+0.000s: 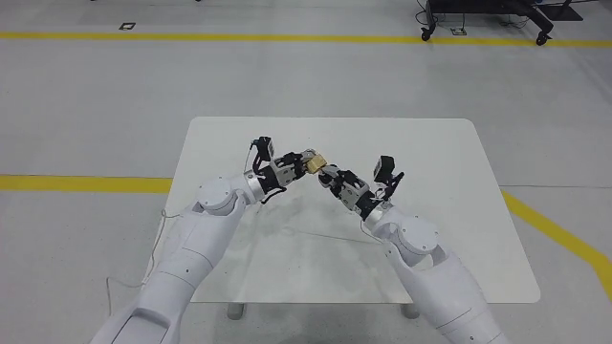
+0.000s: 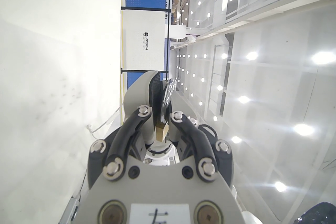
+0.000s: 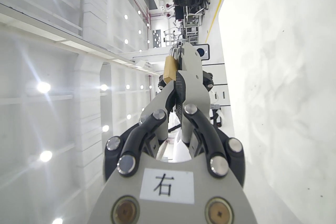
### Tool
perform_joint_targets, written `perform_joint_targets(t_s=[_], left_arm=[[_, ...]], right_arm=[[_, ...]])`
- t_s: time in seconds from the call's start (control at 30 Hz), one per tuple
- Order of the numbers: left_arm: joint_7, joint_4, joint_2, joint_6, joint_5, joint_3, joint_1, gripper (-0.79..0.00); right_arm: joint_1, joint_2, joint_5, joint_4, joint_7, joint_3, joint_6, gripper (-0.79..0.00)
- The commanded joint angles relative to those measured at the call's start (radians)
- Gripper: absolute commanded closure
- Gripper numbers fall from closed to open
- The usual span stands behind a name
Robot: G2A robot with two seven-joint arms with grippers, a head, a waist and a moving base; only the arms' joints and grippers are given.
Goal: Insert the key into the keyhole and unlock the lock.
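- Brass is catching the light where the padlock (image 1: 314,162) is hanging in the air over the middle of the white table (image 1: 430,153), right where the two arms' tips are meeting.
- Seen from the right wrist, the padlock (image 3: 170,70) is sitting just past the fingertips, its steel shackle (image 3: 173,51) pointing away at the far end.
- The left tool (image 1: 298,164) is clamping closed around the padlock. From the left wrist, the padlock (image 2: 161,132) is showing deep between the fingers, and a silvery piece (image 2: 168,91) is running from it toward the fingertips. I am not able to tell whether that piece is key or shackle.
- The right tool (image 1: 328,175) is sitting on the opposite side, right up against the padlock. It is closed, its black pads pressing together and hiding whatever they may be pinching.
- Both arms are slanting inward from the near edge of the table.
- Around the table, yellow lines (image 1: 287,36) are crossing the grey floor, and a dark wheeled frame (image 1: 488,5) is standing at the far right.
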Motion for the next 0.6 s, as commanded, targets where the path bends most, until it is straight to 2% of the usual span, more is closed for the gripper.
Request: perform_joint_targets(t_s=[0.0, 0.23, 0.57], left_arm=[[-0.002, -0.011, 0.002, -0.028, 0.001, -0.005, 0.009, 0.000], [-0.018, -0.040, 0.007, -0.088, -0.002, -0.023, 0.031, 0.000], [-0.036, -0.056, 0.011, -0.110, -0.010, -0.036, 0.044, 0.000]], right_arm=[[0.000, 0.000, 0.034, 0.007, 0.023, 0.009, 0.004, 0.000], [0.013, 0.000, 0.168, 0.048, 0.144, 0.031, 0.048, 0.000], [0.044, -0.008, 0.394, 0.145, 0.305, 0.055, 0.073, 0.000]])
